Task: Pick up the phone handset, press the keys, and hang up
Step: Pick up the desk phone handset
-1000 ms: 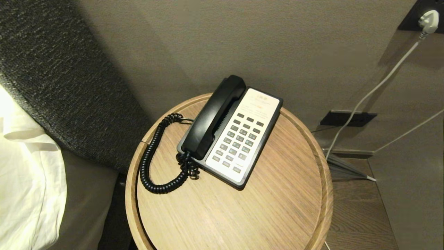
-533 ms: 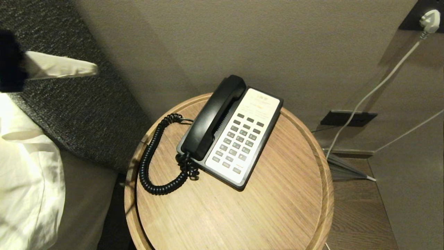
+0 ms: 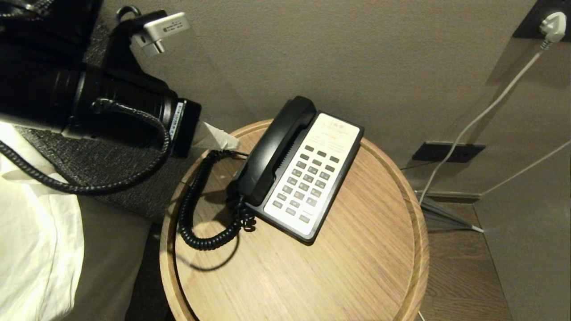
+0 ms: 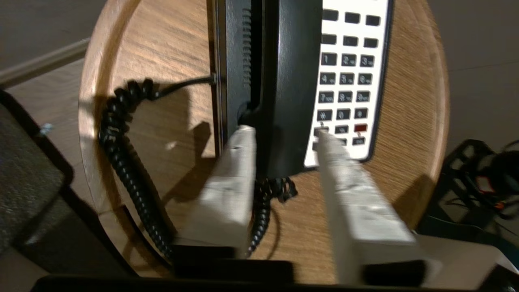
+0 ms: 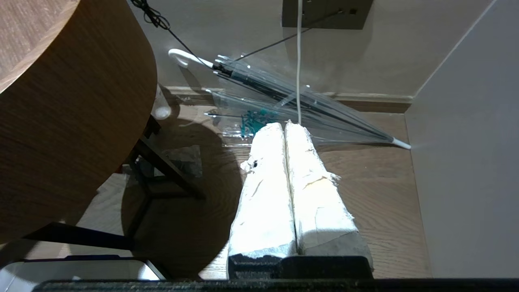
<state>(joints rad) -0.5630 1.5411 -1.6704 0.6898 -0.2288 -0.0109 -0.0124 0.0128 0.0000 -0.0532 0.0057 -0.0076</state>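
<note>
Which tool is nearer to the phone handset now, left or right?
Left. The left tool is open just short of the phone handset, over the round table. The right tool hangs shut beside the table, near the floor.

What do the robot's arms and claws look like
The left arm is a glossy black cylinder with a black cable looped beneath it and a small grey labelled box on a black bracket. Both the left claw and the right claw have long fingers wrapped in rough, worn white tape on black bases.
</note>
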